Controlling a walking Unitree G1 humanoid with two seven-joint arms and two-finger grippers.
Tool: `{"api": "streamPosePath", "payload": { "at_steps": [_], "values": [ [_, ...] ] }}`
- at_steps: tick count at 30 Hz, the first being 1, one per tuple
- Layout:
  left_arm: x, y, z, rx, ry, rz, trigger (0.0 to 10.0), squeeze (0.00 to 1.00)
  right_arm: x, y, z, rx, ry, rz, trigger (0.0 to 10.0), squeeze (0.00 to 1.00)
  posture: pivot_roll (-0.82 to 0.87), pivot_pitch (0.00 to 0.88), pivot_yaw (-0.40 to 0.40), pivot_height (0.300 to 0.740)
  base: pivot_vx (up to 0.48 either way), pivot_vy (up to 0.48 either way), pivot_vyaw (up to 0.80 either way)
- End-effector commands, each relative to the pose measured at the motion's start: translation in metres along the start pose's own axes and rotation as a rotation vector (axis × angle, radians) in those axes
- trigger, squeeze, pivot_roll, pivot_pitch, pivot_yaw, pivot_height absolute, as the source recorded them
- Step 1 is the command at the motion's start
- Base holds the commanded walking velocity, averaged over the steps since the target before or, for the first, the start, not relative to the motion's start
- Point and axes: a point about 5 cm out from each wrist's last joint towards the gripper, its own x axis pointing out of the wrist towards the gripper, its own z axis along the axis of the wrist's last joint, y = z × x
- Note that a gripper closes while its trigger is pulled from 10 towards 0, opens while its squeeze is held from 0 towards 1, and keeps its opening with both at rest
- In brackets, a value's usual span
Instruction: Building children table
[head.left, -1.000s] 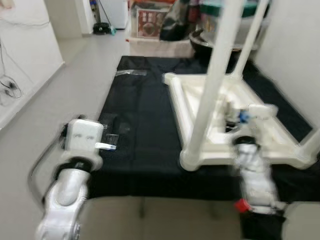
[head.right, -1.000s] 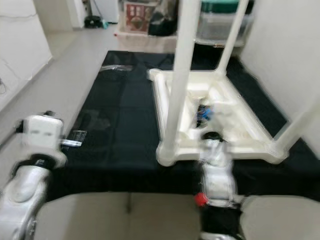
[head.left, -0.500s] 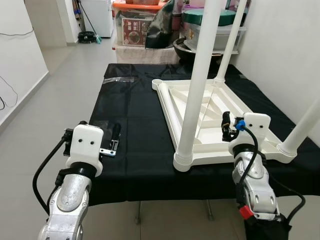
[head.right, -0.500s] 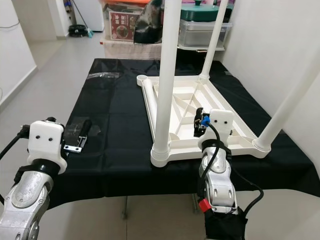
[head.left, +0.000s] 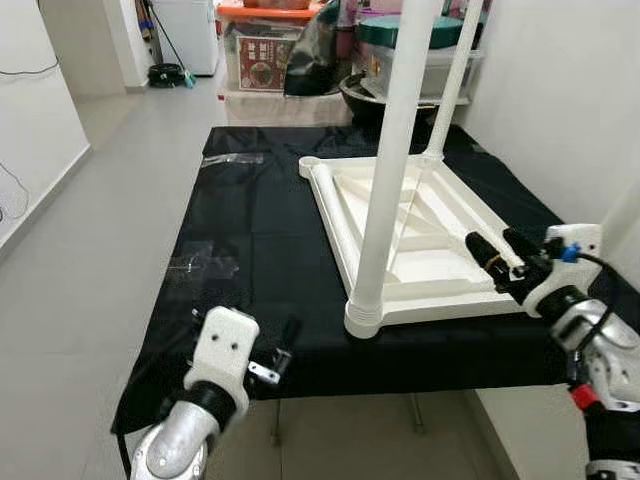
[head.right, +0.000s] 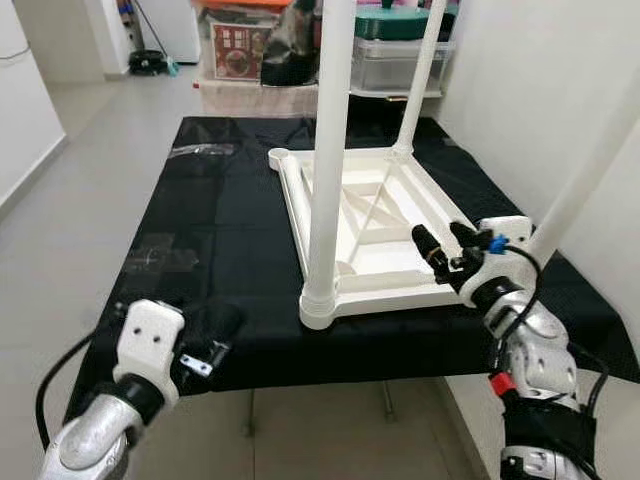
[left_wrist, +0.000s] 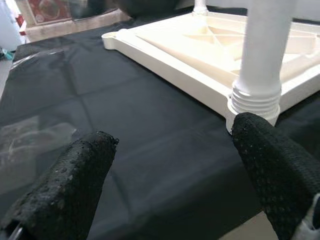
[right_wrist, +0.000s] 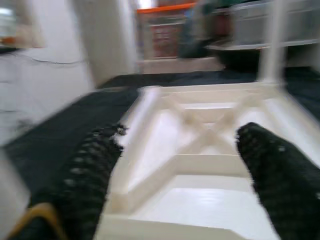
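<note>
White children table (head.left: 420, 235) is upside down on my worktop (head.left: 260, 260), which is covered in black cloth. Tabletop face down, ribbed underside facing up. It sits on the right half of the worktop, right edge close to the white wall (head.left: 560, 90).

Legs: near-left leg (head.left: 385, 190) stands upright in its corner socket at the front edge, threaded collar visible at its base in the left wrist view. Far leg (head.left: 450, 85) stands upright at the far right corner. Far-left corner socket (head.left: 309, 162) has no leg in it. Another white leg (head.right: 590, 170) crosses the right side, in the right eye view; can't tell where its base sits.

Left pincer (head.left: 285, 345): low at the front-left edge of the worktop, released, fingers (left_wrist: 75, 185) spread wide, nothing between them. Pointing across the cloth toward the near-left leg, not touching it.

Right pincer (head.left: 500, 255): at the near right edge of the table frame, just above it, pointing in over the underside. Released, fingers (right_wrist: 90, 170) apart, holding nothing. Right wrist view is blurred.

Clear plastic bag (head.left: 200, 265) flat on the cloth left of the table, another bit of clear plastic (head.left: 232, 158) near the far-left corner of the worktop. Storage boxes (head.left: 265, 45) and a lidded bin (head.left: 425, 50) beyond the worktop.
</note>
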Motion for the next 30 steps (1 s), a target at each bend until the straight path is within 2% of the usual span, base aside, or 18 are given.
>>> {"api": "streamPosePath", "payload": {
  "at_steps": [1, 2, 7, 8, 10, 11, 12, 14, 15, 16, 20, 22, 25, 30],
  "values": [
    [-0.003, -0.005, -0.006, -0.003, 0.021, -0.041, 10.0, 0.00, 0.004, 0.008, 0.008, 0.016, -0.016, 0.114, 10.0, 1.00, 0.12, 0.029, -0.044, 0.740, 0.000, 0.000, 0.00],
    [-0.004, -0.009, -0.009, -0.012, 0.029, -0.067, 10.0, 0.00, 0.007, 0.012, 0.012, 0.020, -0.028, 0.188, 10.0, 1.00, 0.12, 0.029, -0.044, 0.740, 0.000, 0.000, 0.00],
    [-0.007, -0.016, -0.011, -0.010, 0.035, -0.108, 10.0, 0.00, 0.019, 0.026, 0.020, -0.004, -0.057, 0.303, 10.0, 1.00, 0.13, 0.032, -0.043, 0.740, 0.000, 0.000, 0.00],
    [-0.008, -0.018, -0.010, -0.012, 0.026, -0.126, 10.0, 0.00, 0.025, 0.033, 0.023, -0.017, -0.071, 0.357, 10.0, 0.37, 0.13, 0.033, -0.043, 0.740, 0.000, 0.000, 0.00],
    [-0.008, -0.018, -0.010, -0.012, 0.026, -0.126, 10.0, 0.00, 0.025, 0.033, 0.023, -0.017, -0.071, 0.357, 10.0, 0.37, 0.13, 0.033, -0.043, 0.740, 0.000, 0.000, 0.00],
    [-0.010, -0.021, -0.009, -0.019, 0.016, -0.141, 10.0, 0.00, 0.033, 0.041, 0.028, -0.020, -0.090, 0.409, 10.0, 0.00, 0.13, 0.034, -0.045, 0.740, 0.000, 0.000, 0.00],
    [-0.010, -0.021, -0.009, -0.019, 0.016, -0.141, 10.0, 0.00, 0.033, 0.041, 0.028, -0.020, -0.090, 0.409, 10.0, 0.00, 0.13, 0.034, -0.045, 0.740, 0.000, 0.000, 0.00],
    [-0.011, -0.025, -0.008, -0.018, 0.004, -0.168, 10.0, 0.00, 0.045, 0.056, 0.033, -0.020, -0.111, 0.507, 10.0, 0.00, 0.14, 0.033, -0.046, 0.740, 0.000, 0.000, 0.00],
    [-0.011, -0.025, -0.008, -0.018, 0.004, -0.168, 10.0, 0.00, 0.045, 0.056, 0.033, -0.020, -0.111, 0.507, 10.0, 0.00, 0.14, 0.033, -0.046, 0.740, 0.000, 0.000, 0.00],
    [-0.012, -0.028, -0.009, -0.006, 0.006, -0.182, 10.0, 0.00, 0.048, 0.063, 0.033, -0.020, -0.109, 0.565, 10.0, 0.00, 0.14, 0.033, -0.046, 0.740, 0.000, 0.000, 0.00],
    [-0.012, -0.028, -0.010, -0.003, 0.007, -0.184, 10.0, 0.00, 0.049, 0.064, 0.033, -0.019, -0.107, 0.575, 10.0, 0.00, 0.14, 0.033, -0.046, 0.740, 0.000, 0.000, 0.00],
    [-0.012, -0.030, -0.010, -0.002, 0.004, -0.191, 10.0, 0.00, 0.048, 0.066, 0.034, 0.011, -0.111, 0.625, 10.0, 0.00, 0.14, 0.034, -0.051, 0.740, 0.000, 0.000, 0.00],
    [-0.013, -0.031, -0.009, -0.003, 0.001, -0.195, 10.0, 0.00, 0.047, 0.070, 0.034, 0.010, -0.102, 0.679, 10.0, 0.00, 0.14, 0.038, -0.050, 0.740, 0.000, 0.000, 0.00],
    [-0.013, -0.032, -0.009, -0.005, -0.002, -0.199, 10.0, 0.00, 0.049, 0.075, 0.034, -0.005, -0.097, 0.704, 10.0, 0.00, 0.13, 0.039, -0.049, 0.740, 0.000, 0.000, 0.00]
  ]
}}
